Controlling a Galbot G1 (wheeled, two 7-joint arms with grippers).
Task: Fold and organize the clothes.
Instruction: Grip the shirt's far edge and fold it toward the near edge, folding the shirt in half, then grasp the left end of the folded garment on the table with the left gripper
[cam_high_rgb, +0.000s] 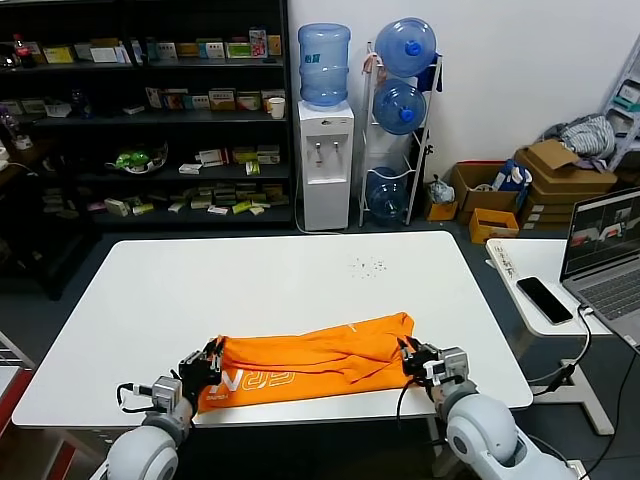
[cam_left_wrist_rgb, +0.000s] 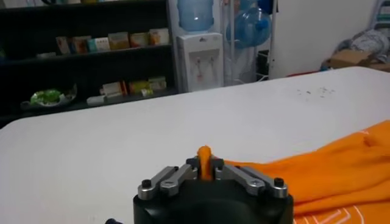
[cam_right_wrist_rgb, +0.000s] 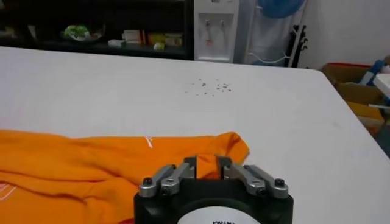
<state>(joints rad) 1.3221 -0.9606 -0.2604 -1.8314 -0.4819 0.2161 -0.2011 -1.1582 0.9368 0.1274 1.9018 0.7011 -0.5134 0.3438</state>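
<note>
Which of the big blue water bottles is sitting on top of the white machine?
The upright bottle standing on the white water dispenser. The other three lie on their sides in the wire rack beside it.

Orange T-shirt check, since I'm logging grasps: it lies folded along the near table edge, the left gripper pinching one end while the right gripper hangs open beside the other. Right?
Not quite. The right gripper is not open: the right wrist view shows it shut on a pinch of the orange T-shirt. The rest holds: the shirt lies folded along the near edge of the table, and the left gripper pinches the other end.
</note>
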